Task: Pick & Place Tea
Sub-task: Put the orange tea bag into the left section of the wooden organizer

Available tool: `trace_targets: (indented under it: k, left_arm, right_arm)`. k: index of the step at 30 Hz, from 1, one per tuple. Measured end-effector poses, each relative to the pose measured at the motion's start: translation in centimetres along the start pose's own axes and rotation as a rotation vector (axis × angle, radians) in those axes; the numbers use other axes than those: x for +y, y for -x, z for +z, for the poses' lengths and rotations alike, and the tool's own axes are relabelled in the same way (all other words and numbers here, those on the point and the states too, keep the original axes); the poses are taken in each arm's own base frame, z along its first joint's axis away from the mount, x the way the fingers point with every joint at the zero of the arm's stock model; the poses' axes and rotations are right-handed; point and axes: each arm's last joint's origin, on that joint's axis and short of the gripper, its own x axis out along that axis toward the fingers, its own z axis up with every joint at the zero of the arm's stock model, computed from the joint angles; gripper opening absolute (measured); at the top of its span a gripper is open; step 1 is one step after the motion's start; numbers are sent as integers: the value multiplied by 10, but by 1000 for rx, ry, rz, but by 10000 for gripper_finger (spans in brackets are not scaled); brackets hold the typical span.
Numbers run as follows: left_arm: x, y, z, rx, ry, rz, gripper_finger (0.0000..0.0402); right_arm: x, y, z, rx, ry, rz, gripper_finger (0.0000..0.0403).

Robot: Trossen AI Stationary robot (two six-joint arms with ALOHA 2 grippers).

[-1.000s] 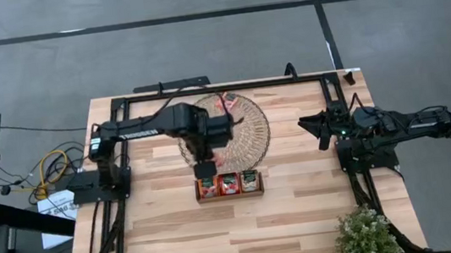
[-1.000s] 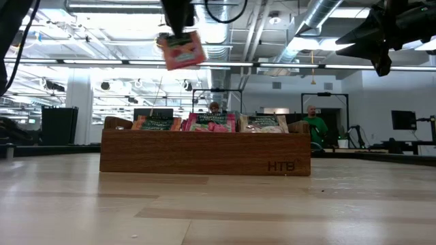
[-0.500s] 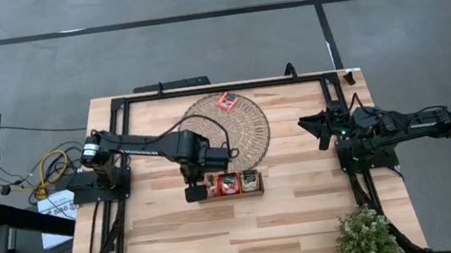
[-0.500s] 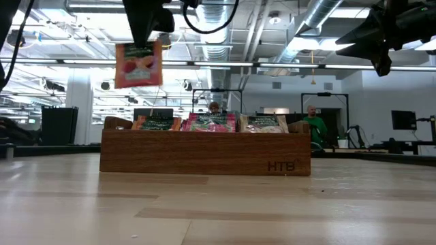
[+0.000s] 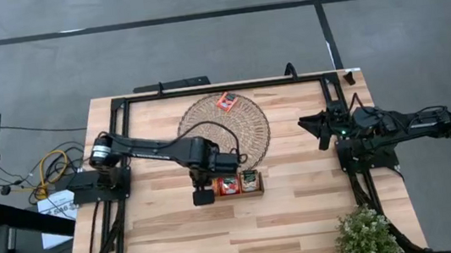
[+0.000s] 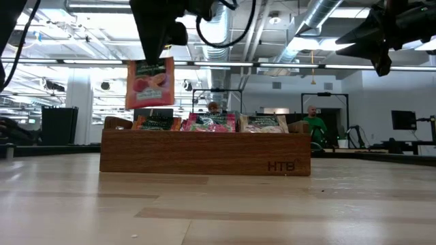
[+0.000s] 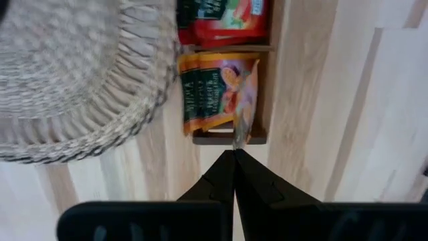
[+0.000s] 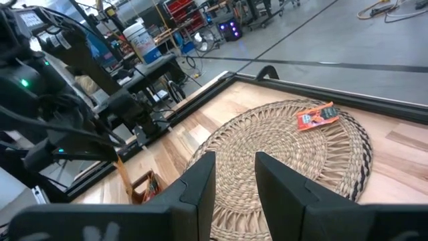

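My left gripper [image 6: 155,47] is shut on a red-orange tea sachet [image 6: 150,84] and hovers over the left compartment of the brown wooden tray [image 6: 204,155]. In the high view that gripper [image 5: 203,194] covers the tray's left end [image 5: 203,199]. The left wrist view shows the held sachet edge-on [image 7: 239,134] above sachets with green tops [image 7: 214,94] standing in that compartment; red sachets [image 7: 224,17] fill the compartment beside it. One red sachet [image 5: 224,102] lies flat on the round woven mat [image 5: 247,132]. My right gripper [image 8: 234,177] is open and waits at the table's right side. My left gripper pinches the sachet by its top edge [image 6: 151,62] between the two fingers, coming from above and pointing down. The sachet hangs upright below the fingers, lifted clear, with its lower edge a little above the tray's left compartment.
The woven mat [image 8: 287,157] lies just beyond the tray toward the far edge, with the lone sachet [image 8: 315,115] on its far part. A small potted plant [image 5: 366,236] stands at the near right corner. Bare wood lies in front of the tray [image 5: 245,226].
My left gripper carried the sachet from above the mat toward the table's near edge, past the tray's left end, then shifted slightly right and came down over the left compartment. The sachet now hangs lower and closer to the tray. The gripper stayed shut.
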Motion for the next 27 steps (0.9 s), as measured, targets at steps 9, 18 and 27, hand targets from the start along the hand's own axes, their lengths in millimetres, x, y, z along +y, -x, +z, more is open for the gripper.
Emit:
trace_targets:
  k: [9, 18, 27]
  left_arm:
    - [-2, -10, 8, -2, -40, -27, 0]
    - [0, -14, 10, 18, -83, -11, 0]
    - [9, -14, 11, 22, -76, -6, 0]
  right_arm:
    - [0, 0, 0, 0, 0, 1, 98]
    - [0, 0, 0, 0, 0, 1, 98]
    - [0, 0, 0, 1, 0, 1, 98]
